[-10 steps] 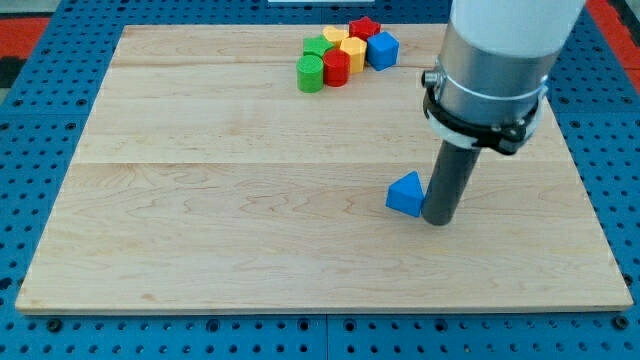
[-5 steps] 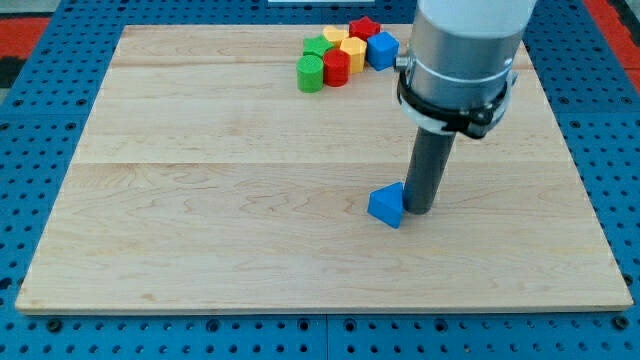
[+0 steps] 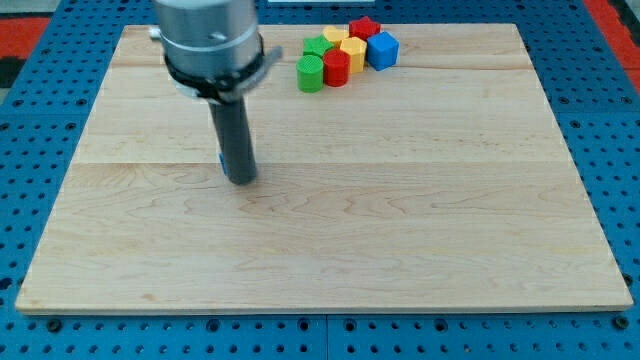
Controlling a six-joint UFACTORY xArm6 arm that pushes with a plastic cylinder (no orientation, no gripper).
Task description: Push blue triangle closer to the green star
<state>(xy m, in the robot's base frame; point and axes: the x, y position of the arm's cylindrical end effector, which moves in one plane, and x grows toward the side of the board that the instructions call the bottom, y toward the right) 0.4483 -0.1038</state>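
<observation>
— Where's the blue triangle [image 3: 219, 160]? I can't find it on the counter [image 3: 450, 200].

— Look at the left half, about mid-depth. The dark rod stands there with its tip [image 3: 240, 181] down on the wood, and only a sliver of blue peeks out at the rod's left edge. The rest is hidden behind the rod, so I'd say the block sits touching it or just beside it, on its left and far side.

— Is the pincer wide or narrow?

— There isn't one. The arm ends in that plain rod, with nothing to open or close, and it holds nothing.

— And the green star [image 3: 317, 46]?

— Well apart, to the right and at the far edge, in the cluster. Going left to right there: a green cylinder [image 3: 311, 73] in front of the star, a red cylinder [image 3: 336, 67], two yellow blocks [image 3: 351, 52], a red star [image 3: 364, 27] and a blue cube [image 3: 382, 49].

— So which way must the push go?

— Right and far. That's the snag, as I judge it: the triangle looks to lie on the side of the tip away from the star. The tip would need to come round to the block's left, near side before it can drive it toward the cluster. I can't make out which way the triangle is turned.
</observation>
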